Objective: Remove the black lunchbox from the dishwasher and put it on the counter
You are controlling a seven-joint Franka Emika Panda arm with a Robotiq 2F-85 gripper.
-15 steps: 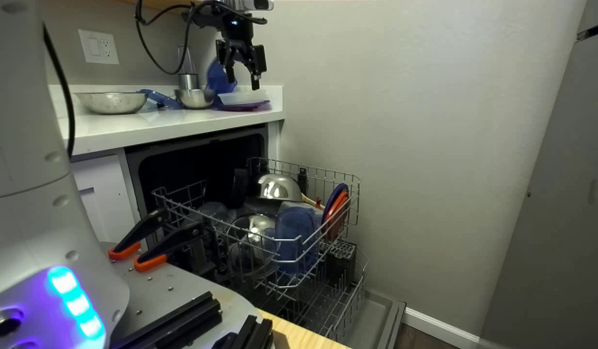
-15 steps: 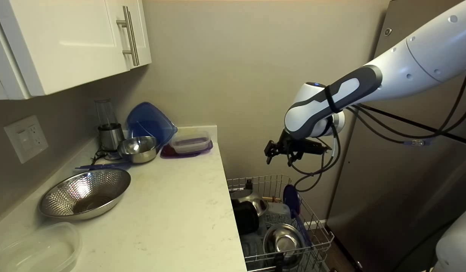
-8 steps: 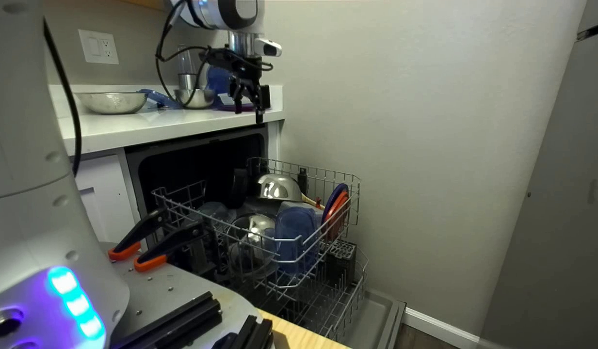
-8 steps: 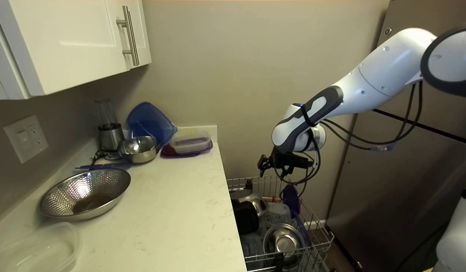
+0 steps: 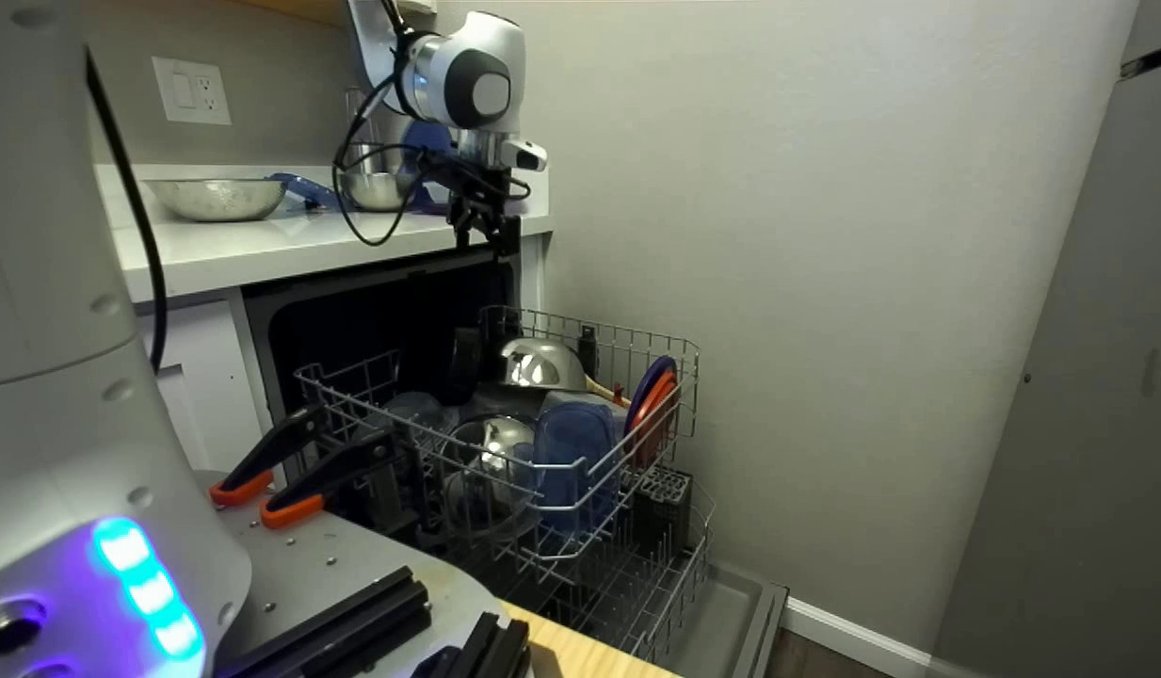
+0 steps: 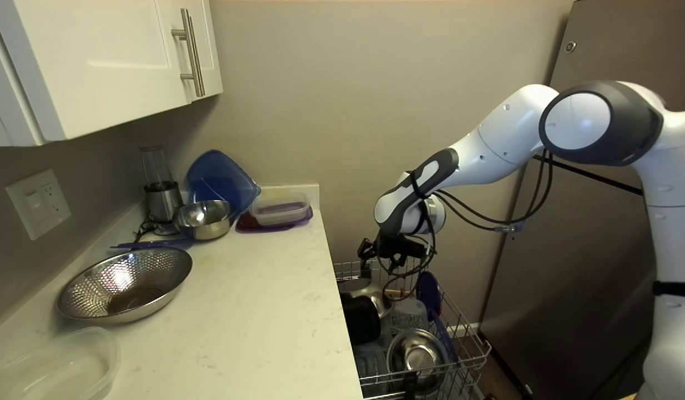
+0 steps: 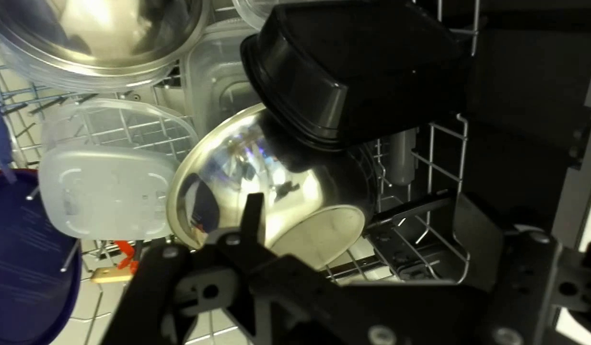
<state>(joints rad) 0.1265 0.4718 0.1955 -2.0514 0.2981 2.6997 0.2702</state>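
Note:
The black lunchbox (image 7: 367, 72) stands tilted on its side in the dishwasher rack, beside and partly over a steel mixing bowl (image 7: 237, 167). It also shows in both exterior views, dark against the interior (image 5: 464, 363) and partly hidden by the counter edge (image 6: 363, 320). The dishwasher (image 5: 382, 306) is open with its wire rack pulled out. The white counter (image 6: 264, 311) is above it; its thick front edge also shows (image 5: 260, 259). My gripper (image 7: 357, 211) is open and empty, above the rack near counter-edge height (image 5: 484, 242), over the bowl (image 6: 380, 261), apart from the lunchbox.
A perforated steel bowl (image 6: 125, 289), a small steel bowl (image 6: 204, 220) and clear containers (image 6: 281, 210) stand on the counter. The rack holds a steel bowl (image 7: 98, 33), a translucent container (image 7: 108, 191) and a dark blue lid (image 7: 27, 258). A wall is behind.
My gripper has come down from above counter height to about the counter edge, over the rack, and moved closer to the counter side. It stays open. The dishes have not moved.

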